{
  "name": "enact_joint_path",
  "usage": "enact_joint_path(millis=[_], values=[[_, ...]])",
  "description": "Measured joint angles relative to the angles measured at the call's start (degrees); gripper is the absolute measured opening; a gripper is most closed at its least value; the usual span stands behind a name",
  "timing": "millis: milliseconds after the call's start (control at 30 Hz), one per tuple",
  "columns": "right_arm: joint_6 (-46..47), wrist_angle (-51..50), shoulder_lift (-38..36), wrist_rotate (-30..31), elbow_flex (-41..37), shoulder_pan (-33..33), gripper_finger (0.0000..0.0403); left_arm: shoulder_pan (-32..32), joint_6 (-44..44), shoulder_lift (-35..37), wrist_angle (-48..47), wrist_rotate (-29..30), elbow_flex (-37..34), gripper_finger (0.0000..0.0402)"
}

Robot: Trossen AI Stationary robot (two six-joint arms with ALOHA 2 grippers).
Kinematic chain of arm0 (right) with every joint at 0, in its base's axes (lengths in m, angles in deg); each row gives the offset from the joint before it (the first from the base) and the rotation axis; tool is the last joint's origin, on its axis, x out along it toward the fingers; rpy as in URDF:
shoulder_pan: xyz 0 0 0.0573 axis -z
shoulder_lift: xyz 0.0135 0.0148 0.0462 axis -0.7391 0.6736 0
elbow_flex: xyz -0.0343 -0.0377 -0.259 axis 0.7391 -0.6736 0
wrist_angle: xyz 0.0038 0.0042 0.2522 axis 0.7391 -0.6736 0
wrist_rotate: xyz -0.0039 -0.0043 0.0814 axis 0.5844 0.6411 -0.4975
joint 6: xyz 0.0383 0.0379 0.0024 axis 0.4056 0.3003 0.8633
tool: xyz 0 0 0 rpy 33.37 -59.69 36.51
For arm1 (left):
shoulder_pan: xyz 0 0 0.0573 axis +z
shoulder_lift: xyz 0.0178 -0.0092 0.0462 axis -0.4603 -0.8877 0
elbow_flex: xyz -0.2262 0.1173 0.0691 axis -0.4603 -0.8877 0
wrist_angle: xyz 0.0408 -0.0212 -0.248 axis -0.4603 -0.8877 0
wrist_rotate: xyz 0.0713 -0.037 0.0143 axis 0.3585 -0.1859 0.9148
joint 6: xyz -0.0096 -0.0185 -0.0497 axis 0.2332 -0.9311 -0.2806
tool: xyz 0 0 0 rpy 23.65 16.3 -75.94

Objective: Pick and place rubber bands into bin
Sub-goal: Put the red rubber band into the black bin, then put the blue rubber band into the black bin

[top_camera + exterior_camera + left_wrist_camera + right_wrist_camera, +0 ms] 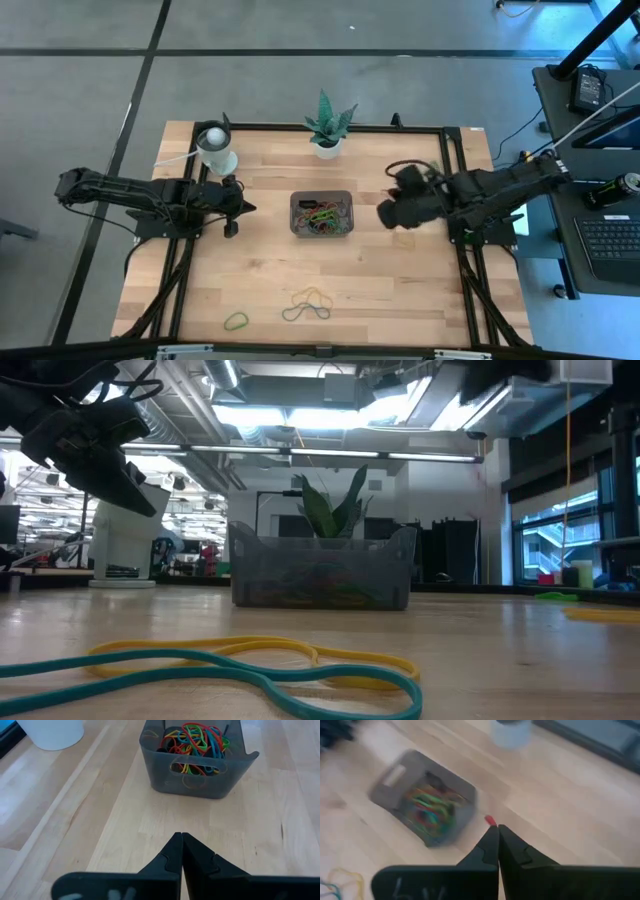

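Nearest the low camera: a teal band [250, 678] and a yellow band [300, 653] lying flat on the wood, overlapping. From above they sit at the table's near edge with a separate green loop [236, 321] just beside them.

Table [400, 290]: light wooden top with a dark frame.

Left arm reaches in from the left side; left gripper [241, 208] is over the wood between the white cup [216, 148] and the bin [321, 213], apart from both. Its fingers are pressed tip to tip, nothing between them.

Right gripper [385, 212] is just beside the bin's right wall, raised off the table. Fingers closed together; a small red scrap shows at the tips, cannot tell whether it is pinched there.

Bin: dark grey, centre of the table, holding a tangle of rubber bands [196, 741] in red, green, yellow, blue.

Potted plant [327, 127] stands behind the bin at the far edge.
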Motion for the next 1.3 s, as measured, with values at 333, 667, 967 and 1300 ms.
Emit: enact_joint_path(millis=[333, 667, 967, 1300], values=[[-30.41, 32.99, 5.87, -9.79, 0.00, 8.72, 0.0000, -0.01, 0.00, 0.00, 1.14, 0.05, 0.00, 0.0002], [-39.89, 42.66, 18.42, -25.47, 0.02, 14.90, 0.0000, -0.01, 0.00, -0.02, 1.11, 0.19, 0.00, 0.0002], [-39.53, 43.48, 27.58, -34.10, 0.02, 16.90, 0.0000, 0.01, 0.00, 0.00, 1.08, 0.15, 0.00, 0.0002], [-39.31, 42.53, 32.63, -37.09, 0.02, 18.60, 0.0000, -0.01, 0.00, 0.00, 1.06, -0.02, 0.00, 0.0002]])
